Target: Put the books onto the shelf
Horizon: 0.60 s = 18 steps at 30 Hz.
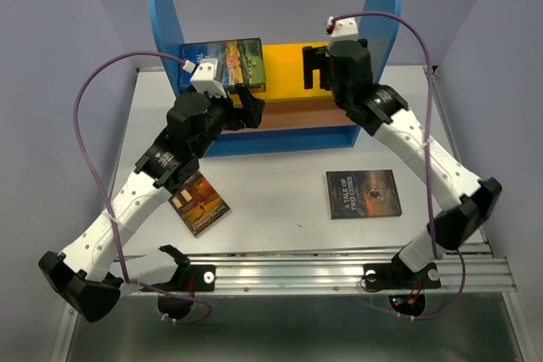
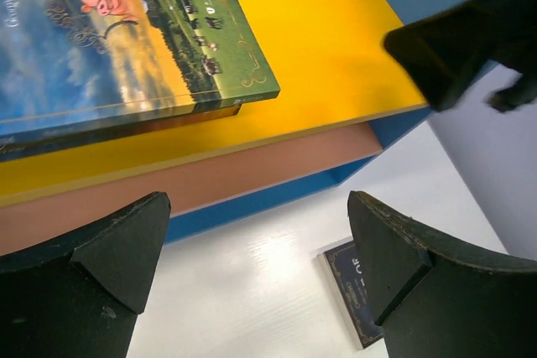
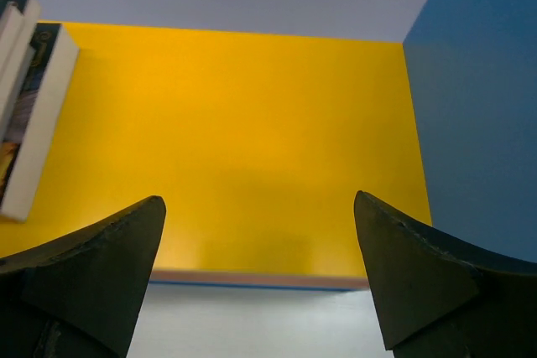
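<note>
Jaws apart and empty, the left gripper (image 1: pixel 251 104) and right gripper (image 1: pixel 315 69) hover at the shelf (image 1: pixel 287 70), upper centre, with books (image 1: pixel 229 64) stacked on its left half.

book stack (image 1: pixel 242 61) flat on shelf (image 1: pixel 293 65) yellow top, l side; dark book (image 1: pixel 361 193) & brown book (image 1: pixel 201 203) flat on table (image 1: pixel 280 184).

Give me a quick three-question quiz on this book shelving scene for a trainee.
1. How many books lie on the table?
2. Yes or no: is the right pincer holding anything?
3. The stack of books rests on the shelf's: A) yellow top board, B) brown middle board, C) blue base.
Key: 1. Two, the orange-brown book and the dark book. 2. No, open and empty. 3. A.
</note>
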Motion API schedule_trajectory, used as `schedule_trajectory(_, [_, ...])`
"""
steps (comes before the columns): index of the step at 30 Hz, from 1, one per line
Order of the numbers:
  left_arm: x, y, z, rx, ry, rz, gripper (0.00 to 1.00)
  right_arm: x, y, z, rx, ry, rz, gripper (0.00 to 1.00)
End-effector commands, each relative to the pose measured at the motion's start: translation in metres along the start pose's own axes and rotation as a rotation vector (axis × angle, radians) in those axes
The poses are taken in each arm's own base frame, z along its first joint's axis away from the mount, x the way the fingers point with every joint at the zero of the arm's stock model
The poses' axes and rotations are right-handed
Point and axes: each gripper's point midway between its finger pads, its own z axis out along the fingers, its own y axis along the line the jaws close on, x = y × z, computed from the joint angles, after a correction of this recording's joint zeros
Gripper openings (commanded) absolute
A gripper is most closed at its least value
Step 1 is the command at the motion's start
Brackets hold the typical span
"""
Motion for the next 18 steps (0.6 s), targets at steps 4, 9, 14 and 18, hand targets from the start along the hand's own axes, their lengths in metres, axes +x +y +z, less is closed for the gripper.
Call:
schedule_trajectory(4, [-0.047, -0.021, 0.007, 0.059, -0.095, 0.100, 0.99, 0.021, 0.004, -0.061, -0.185, 0.012, 0.174, 1.00])
schedule_trajectory(9, [-0.051, -0.004, 0.020, -0.053, -0.081, 0.118, 0.99, 0.034, -0.009, -0.092, -0.209, 0.032, 0.241, 1.00])
schedule_trajectory(14, [-0.039, 0.000, 0.028, -0.072, -0.032, 0.140, 0.99, 0.049, -0.005, -0.111, -0.286, 0.069, 0.255, 1.00])
schedule_trajectory(18, [-0.036, -0.008, 0.023, -0.013, -0.028, 0.136, 0.99, 0.060, -0.014, -0.118, -0.263, 0.084, 0.255, 1.00])
